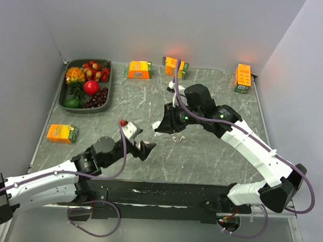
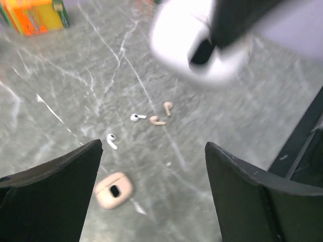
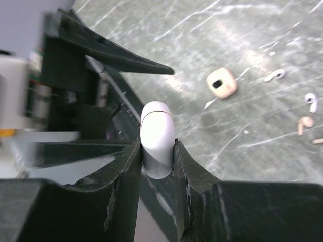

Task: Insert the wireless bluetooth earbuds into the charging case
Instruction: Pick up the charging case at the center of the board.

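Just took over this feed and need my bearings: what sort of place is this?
Probably a lab robot test cell: a marble-pattern table boxed in by plain walls, with staged props, orange cartons and a tray of fruit, around two bolted-down arms.
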`<action>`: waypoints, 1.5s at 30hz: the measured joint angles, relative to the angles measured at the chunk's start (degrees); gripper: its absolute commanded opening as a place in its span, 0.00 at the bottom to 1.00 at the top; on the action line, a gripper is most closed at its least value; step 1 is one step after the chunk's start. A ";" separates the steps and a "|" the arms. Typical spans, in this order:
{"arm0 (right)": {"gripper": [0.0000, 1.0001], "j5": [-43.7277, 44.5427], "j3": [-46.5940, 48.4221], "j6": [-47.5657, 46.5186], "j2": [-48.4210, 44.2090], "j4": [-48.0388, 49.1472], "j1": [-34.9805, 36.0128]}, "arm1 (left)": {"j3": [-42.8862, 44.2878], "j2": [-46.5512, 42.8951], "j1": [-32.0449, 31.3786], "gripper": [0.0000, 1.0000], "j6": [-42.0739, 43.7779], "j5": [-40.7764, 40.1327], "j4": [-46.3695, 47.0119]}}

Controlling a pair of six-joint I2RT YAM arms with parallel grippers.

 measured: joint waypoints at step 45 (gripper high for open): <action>0.00 -2.51 2.86 -0.87 9.68 -3.54 3.06 | -8.66 4.09 -2.47 0.74 25.42 7.13 22.43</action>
